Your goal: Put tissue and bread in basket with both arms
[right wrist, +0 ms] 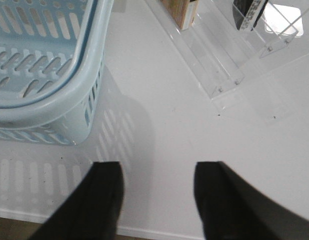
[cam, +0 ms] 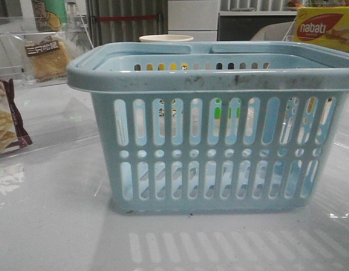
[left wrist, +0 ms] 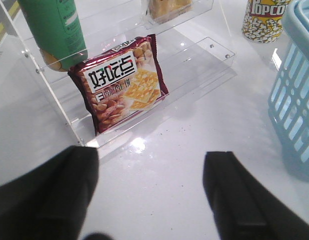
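Note:
The light-blue slotted basket (cam: 211, 79) fills the middle of the front view; the part of its inside seen from the right wrist (right wrist: 42, 60) holds nothing. The bread (cam: 47, 56), a clear packet with a dark label band, stands on a clear shelf at the far left, well behind the basket. Neither gripper shows in the front view. My left gripper (left wrist: 152, 155) is open over bare table, facing the shelf, with the basket wall (left wrist: 294, 100) beside it. My right gripper (right wrist: 157, 167) is open above the table's near edge beside the basket's corner. A dark pack (right wrist: 248, 12) in a clear rack may be the tissue.
A maroon-edged cracker packet (left wrist: 124, 82) leans in the clear shelf under a green bottle (left wrist: 54, 30). A popcorn cup (left wrist: 264, 20) stands behind the basket. A yellow Nabati box (cam: 324, 25) sits far right. A clear acrylic rack (right wrist: 214, 65) lies right of the basket.

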